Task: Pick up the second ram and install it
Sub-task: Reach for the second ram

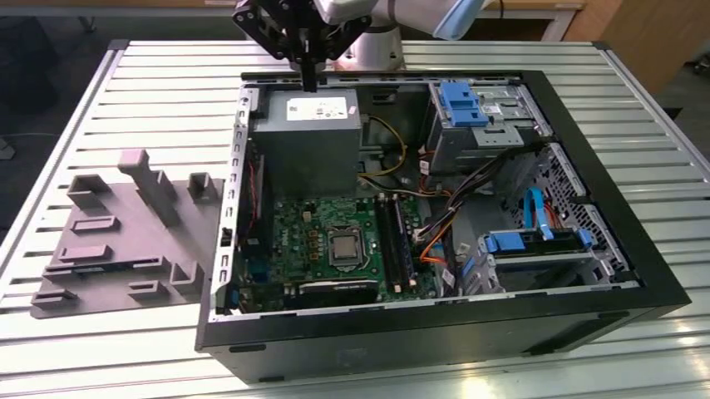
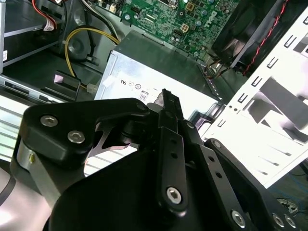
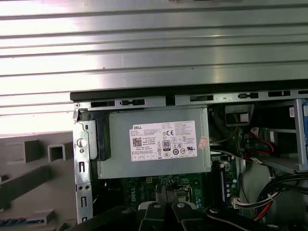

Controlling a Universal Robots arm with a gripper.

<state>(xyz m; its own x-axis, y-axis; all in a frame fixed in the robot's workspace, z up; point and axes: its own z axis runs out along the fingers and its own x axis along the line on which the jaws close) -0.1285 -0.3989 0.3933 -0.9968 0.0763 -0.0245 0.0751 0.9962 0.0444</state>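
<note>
My gripper (image 1: pixel 308 81) hangs above the far end of the open computer case (image 1: pixel 621 274), over the grey power supply (image 1: pixel 305 125). Its black fingers are shut together with nothing between them; the tips meet in the second wrist view (image 2: pixel 167 96) and in the first wrist view (image 3: pixel 165 189). Below lies the green motherboard (image 1: pixel 316 229), with long dark memory slots (image 1: pixel 391 237) beside the processor socket (image 1: pixel 345 248). The second ram is in view. A grey holder tray (image 1: pixel 111 274) lies on the table at the exterior view's left of the case.
The case lies on a slatted metal table (image 1: pixel 166 75). Inside it are blue drive brackets (image 1: pixel 461 101), a blue-latched drive bay (image 1: pixel 521 243), orange and yellow cables (image 1: pixel 433 249), and a black fan (image 2: pixel 250 33). Upright grey blocks (image 1: pixel 150 179) rise from the tray.
</note>
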